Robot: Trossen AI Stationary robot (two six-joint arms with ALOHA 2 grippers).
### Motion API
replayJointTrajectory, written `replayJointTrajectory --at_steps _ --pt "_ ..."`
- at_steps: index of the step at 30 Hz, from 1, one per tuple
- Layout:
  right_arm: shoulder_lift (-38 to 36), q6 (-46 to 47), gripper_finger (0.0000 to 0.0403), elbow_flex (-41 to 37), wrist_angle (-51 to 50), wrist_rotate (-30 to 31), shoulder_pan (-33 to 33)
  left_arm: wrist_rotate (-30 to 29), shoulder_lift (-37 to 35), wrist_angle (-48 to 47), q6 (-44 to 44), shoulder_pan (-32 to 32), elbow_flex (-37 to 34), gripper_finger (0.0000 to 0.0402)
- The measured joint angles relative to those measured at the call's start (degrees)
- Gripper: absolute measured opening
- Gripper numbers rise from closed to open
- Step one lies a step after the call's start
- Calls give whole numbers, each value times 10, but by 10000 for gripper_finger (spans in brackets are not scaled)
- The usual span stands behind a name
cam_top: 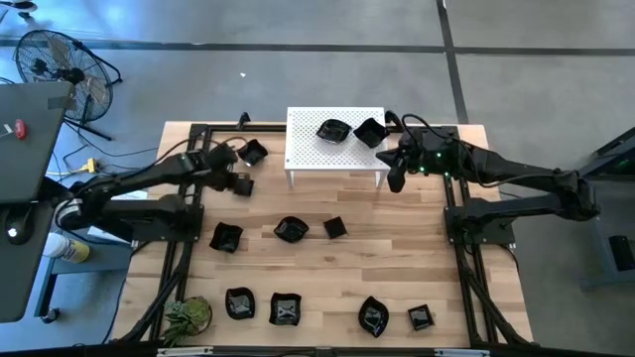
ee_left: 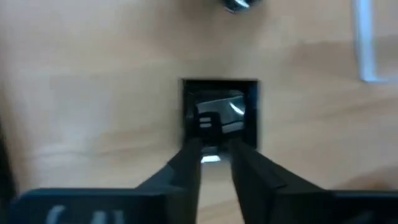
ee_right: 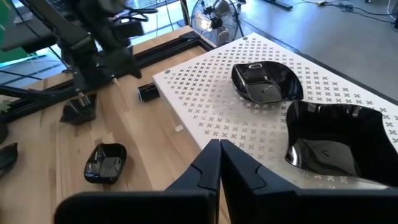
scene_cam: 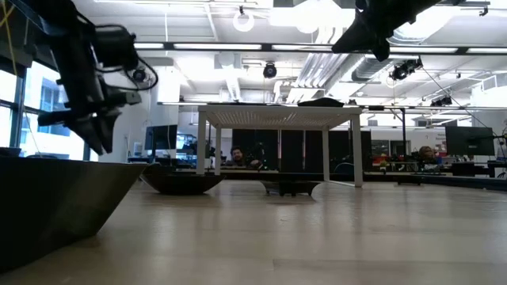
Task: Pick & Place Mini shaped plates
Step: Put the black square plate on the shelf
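1. Plates: eleven mini shaped plates as far as I can count, two on the white perforated stand (cam_top: 308, 149) and nine on the wooden surface (cam_top: 397, 248).
2. One stand, one small green plant (cam_top: 189, 315) at the near left corner, and two arms.
3. All the plates are tiny, glossy and black. On the stand lie a rounded plate (ee_right: 266, 82) and a square plate (ee_right: 336, 140), just beside each other.
4. Four plates lie in a near row, among them a leaf-like plate (cam_top: 373, 315) whose long axis runs roughly from the near edge to the far edge.
5. The left claw (ee_left: 214, 158) hangs over another square dish (ee_left: 221, 106) that lies flat on the wood left of the stand. Its fingers are parted and released, with tips at the near rim. The sides of this dish run parallel to the fingers; it has no long axis.
6. The right claw (ee_right: 219, 149) is clenched and grasps nothing, at the right end of the stand.
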Motion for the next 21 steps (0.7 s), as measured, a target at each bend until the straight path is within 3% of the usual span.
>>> replayJointTrajectory --at_steps 4,11,16,21 --pt "0 -7 5 0 0 0 0 33 30 21 91 74 0 138" --pt "0 -19 2 0 0 5 0 123 94 78 183 169 -16 144" --pt "0 -19 6 0 0 6 0 160 123 110 211 195 -30 128" --pt "0 -20 2 0 0 23 0 179 129 128 222 194 -39 84"
